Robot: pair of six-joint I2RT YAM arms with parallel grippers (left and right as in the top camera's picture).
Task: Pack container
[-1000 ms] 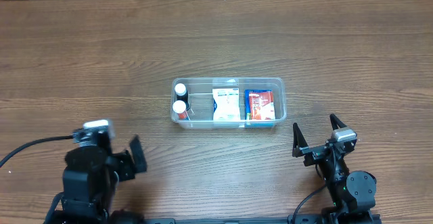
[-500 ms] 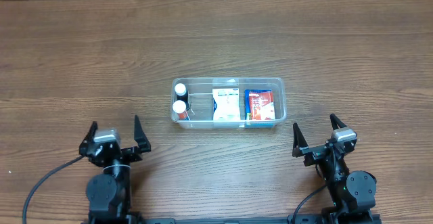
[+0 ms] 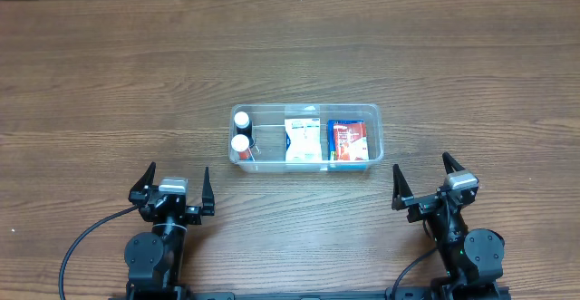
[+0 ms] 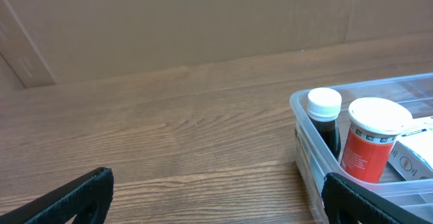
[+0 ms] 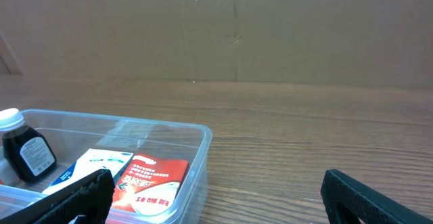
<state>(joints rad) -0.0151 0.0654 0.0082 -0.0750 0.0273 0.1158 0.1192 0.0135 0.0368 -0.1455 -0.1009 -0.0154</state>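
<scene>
Container [image 3: 269, 146] sits mid-table with two bottles [image 3: 241, 142], a white box [image 3: 302, 140] and a red packet [image 3: 348, 141] inside. Left gripper [image 3: 178, 178] and right gripper [image 3: 421, 164] hang on the near side, jaws apart, empty. Looks packed, so best bet: park clear, don't nudge it.

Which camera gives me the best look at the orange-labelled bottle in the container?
Left wrist: the orange-labelled bottle stands close, side-on, label and white cap visible inside the container. Overhead shows only its cap from above. Right wrist misses it; only the dark bottle appears there.
</scene>
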